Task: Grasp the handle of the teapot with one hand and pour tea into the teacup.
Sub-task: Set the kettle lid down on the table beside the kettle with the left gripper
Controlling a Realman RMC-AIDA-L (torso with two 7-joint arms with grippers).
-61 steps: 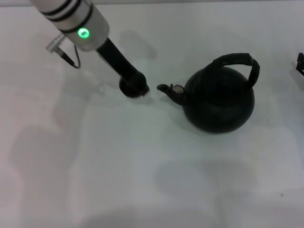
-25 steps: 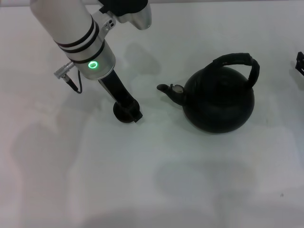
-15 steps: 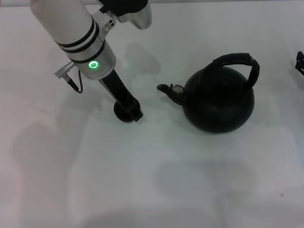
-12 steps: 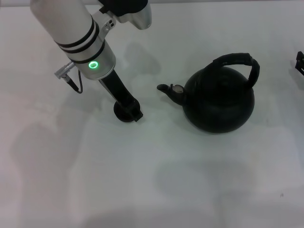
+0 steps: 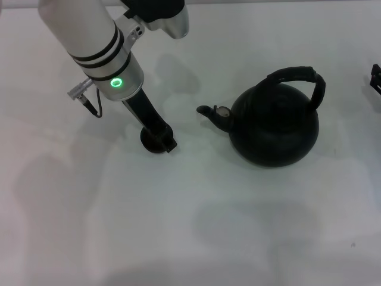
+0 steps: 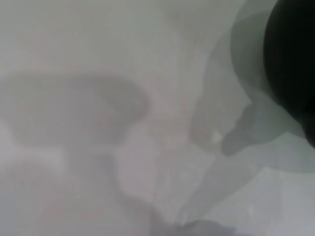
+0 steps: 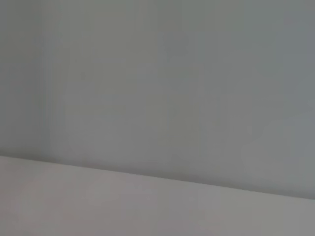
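We see left tool (image 5: 162, 142) down at teacup (image 5: 151, 142) on tabletop (image 5: 178, 226); grip we cannot tell. Teapot (image 5: 275, 126) upright right of cup, well apart, spout toward it, handle (image 5: 297, 76) untouched. Right tool (image 5: 377, 80) at right edge; grip we cannot tell.

Black globe teapot (image 5: 275, 126) upright, spout pointing left; arched handle (image 5: 297, 77) raised. Tiny dark teacup (image 5: 153, 142) left of spout.

The head camera looks steeply down from above on the plain white counter (image 5: 178, 226), the left wrist camera sits close over that same surface, sharing with it the round matte black teapot (image 5: 274, 124), while the right wrist camera faces blank grey wall and a strip of white counter.
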